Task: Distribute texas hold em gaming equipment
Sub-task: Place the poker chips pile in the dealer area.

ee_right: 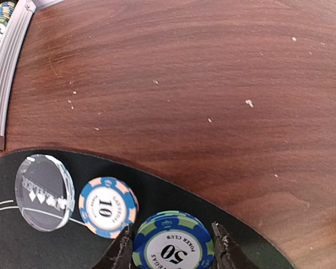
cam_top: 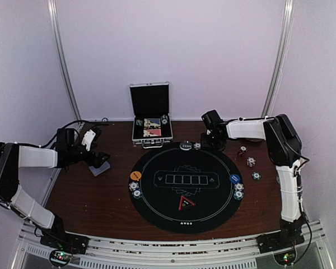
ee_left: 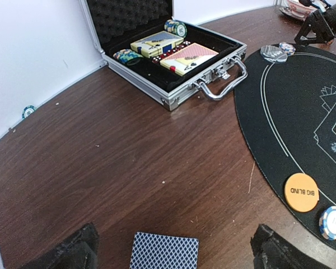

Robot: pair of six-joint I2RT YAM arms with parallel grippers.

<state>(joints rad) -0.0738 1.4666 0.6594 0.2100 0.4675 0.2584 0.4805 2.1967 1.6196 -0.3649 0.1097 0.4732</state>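
One blue-and-green edge-striped poker chip marked 50 point(ee_right: 173, 246) lies flat at the rim of the large round black mat with white markings point(ee_right: 22, 246). It is pinched between the right arm's fingers point(ee_right: 225, 253), which press its opposite edges. Just beside it on the mat sit a blue-and-peach chip marked 10 point(ee_right: 108, 206) and a clear acrylic dealer disc point(ee_right: 43, 192).

Across the dark wood-grain bench point(ee_left: 129, 168), the left arm's fingers point(ee_left: 70, 252) stand wide apart on either side of a grey-blue lattice-backed deck of cards. It lies flat on the wood, touching neither finger. An orange disc printed BIG BLIND point(ee_left: 301, 192) and another striped chip point(ee_left: 332, 221) rest near the mat's edge. Behind, the open silver hard case point(ee_left: 179, 98), foam-lined, holds boxed card decks point(ee_left: 187, 58) and more chips point(ee_left: 175, 27).
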